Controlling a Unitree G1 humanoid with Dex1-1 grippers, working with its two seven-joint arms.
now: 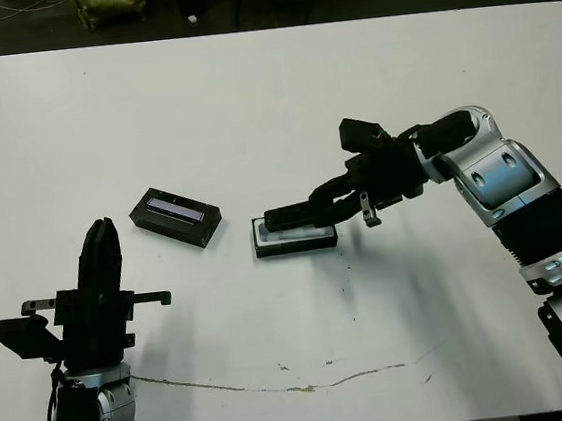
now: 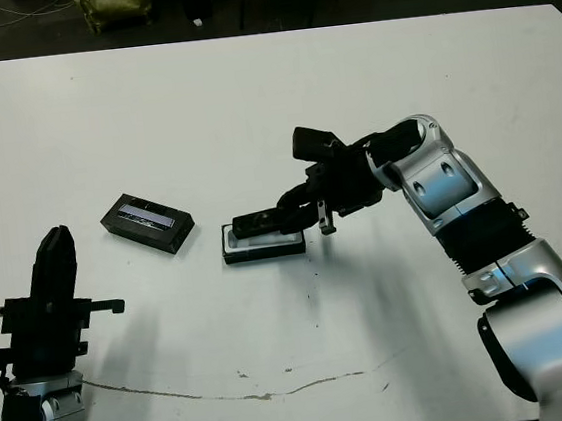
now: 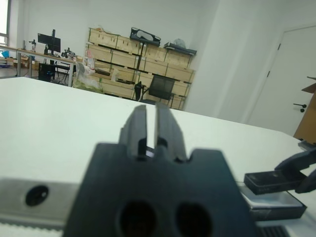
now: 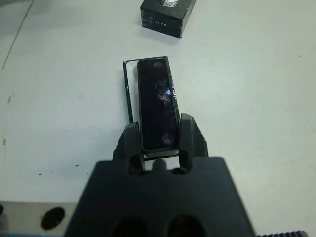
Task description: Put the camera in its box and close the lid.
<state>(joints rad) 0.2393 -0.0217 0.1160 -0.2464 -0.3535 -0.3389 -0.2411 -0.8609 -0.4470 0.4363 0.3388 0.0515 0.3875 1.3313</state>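
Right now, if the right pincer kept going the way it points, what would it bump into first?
Probably the lid: the right pincer, holding the camera over the box, points toward it. Depth is unclear, so it might pass above.

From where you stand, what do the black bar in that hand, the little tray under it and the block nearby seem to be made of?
The camera, held in the right hand: glossy black face, probably glass or polished plastic, since it reflects light. The box: matte black shell with a white lining, perhaps card or plastic. The lid: matte black, likely cardboard, with a shiny silvery strip.

Faint pale lettering on the side of the lid (image 4: pixel 167 17), too small to read
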